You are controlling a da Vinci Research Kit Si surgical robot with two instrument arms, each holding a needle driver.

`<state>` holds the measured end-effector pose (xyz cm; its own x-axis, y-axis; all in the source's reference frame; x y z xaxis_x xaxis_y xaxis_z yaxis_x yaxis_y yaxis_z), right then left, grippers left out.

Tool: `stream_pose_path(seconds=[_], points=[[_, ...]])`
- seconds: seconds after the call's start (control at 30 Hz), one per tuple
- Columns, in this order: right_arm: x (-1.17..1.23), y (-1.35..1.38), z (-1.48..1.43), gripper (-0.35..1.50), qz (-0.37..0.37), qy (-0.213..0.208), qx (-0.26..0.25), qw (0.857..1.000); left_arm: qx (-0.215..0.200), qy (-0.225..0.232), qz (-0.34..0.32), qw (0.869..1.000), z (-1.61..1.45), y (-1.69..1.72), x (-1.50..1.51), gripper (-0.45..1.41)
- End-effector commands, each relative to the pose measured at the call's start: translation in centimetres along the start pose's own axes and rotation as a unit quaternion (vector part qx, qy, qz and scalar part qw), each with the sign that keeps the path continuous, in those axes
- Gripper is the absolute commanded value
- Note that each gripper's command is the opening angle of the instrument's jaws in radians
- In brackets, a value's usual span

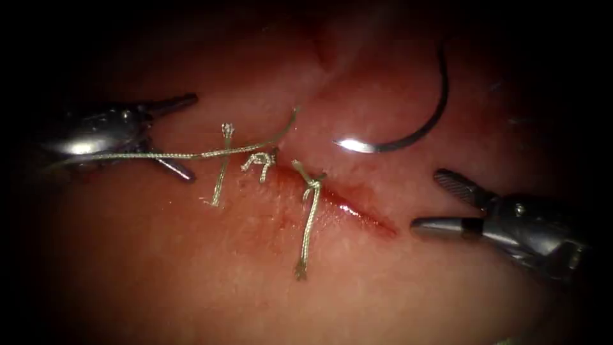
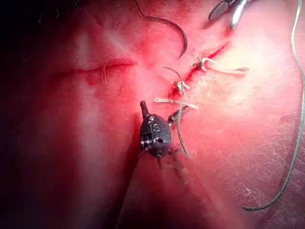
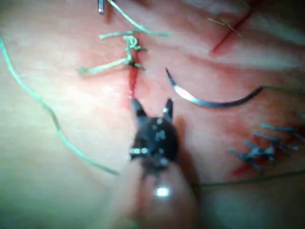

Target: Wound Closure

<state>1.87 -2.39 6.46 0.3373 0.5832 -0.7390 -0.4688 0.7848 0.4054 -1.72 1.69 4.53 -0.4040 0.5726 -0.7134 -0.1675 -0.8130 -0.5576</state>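
The cut (image 1: 357, 211) runs slantwise across the tissue (image 1: 191, 268), with red fluid along it. Three knotted stitches (image 1: 258, 160) (image 1: 313, 185) cross its left part, their cut ends lying loose. The curved needle (image 1: 421, 131) lies free on the tissue to the right of the cut, its shiny tip (image 1: 341, 144) pointing left; neither tool holds it. My left tool (image 1: 191, 137) is left of the cut, open, and the long thread (image 1: 211, 153) passes across one of its jaws. My right tool (image 1: 424, 199) is open and holds nothing, right of the cut's end. The needle (image 3: 205, 101) lies just beyond the right tool (image 3: 151, 106).
The long thread (image 2: 298, 119) loops wide over the tissue. A second closed cut (image 2: 102, 69) lies farther off. Several blue stitches (image 3: 257, 152) sit beside the right tool. The right tool (image 2: 228, 9) is also in the left wrist view, beyond the needle (image 2: 174, 31).
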Motion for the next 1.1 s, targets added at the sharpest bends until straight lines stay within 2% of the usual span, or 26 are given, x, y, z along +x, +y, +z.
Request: stream_pose_path(seconds=[0.03, 0.07, 0.17, 0.2, 0.27, 0.3, 0.4, 0.57, 0.87, 1.1], points=[[-0.02, -0.02, 0.09, 1.48, 0.000, 0.001, 0.001, 1.000, -0.010, 0.001, 0.005, 1.000, 0.12, -0.01, -0.03, 1.01], [-0.02, -0.02, 0.09, 1.48, 0.000, 0.001, 0.001, 1.000, -0.018, 0.002, 0.007, 1.000, 0.16, 0.02, -0.02, 0.99], [-0.03, -0.03, 0.09, 1.48, -0.001, 0.001, 0.001, 1.000, -0.046, 0.042, 0.016, 0.998, 0.28, 0.21, 0.17, 0.89], [-0.03, -0.03, 0.09, 1.48, -0.001, 0.001, 0.002, 1.000, -0.063, 0.055, 0.032, 0.996, 0.31, 0.31, 0.27, 0.81], [-0.04, -0.03, 0.08, 1.48, -0.001, 0.001, 0.002, 1.000, -0.085, 0.059, 0.047, 0.994, 0.36, 0.48, 0.38, 0.74], [-0.04, -0.02, 0.08, 1.48, -0.001, 0.001, 0.002, 1.000, -0.105, 0.063, 0.066, 0.990, 0.40, 0.63, 0.45, 0.61], [-0.05, -0.03, 0.08, 1.48, -0.002, 0.002, 0.001, 1.000, -0.141, 0.069, 0.088, 0.984, 0.54, 0.96, 0.53, 0.39], [-0.05, -0.05, 0.09, 1.48, -0.002, 0.000, 0.001, 1.000, -0.180, 0.061, 0.113, 0.975, 0.72, 1.25, 0.57, 0.29], [-0.05, -0.13, 0.18, 1.48, -0.002, 0.001, 0.001, 1.000, -0.174, 0.034, 0.133, 0.975, 0.97, 1.18, 0.33, 0.29], [-0.05, -0.15, 0.20, 1.48, -0.002, 0.002, 0.003, 1.000, -0.177, 0.034, 0.136, 0.974, 1.01, 1.18, 0.31, 0.29]])
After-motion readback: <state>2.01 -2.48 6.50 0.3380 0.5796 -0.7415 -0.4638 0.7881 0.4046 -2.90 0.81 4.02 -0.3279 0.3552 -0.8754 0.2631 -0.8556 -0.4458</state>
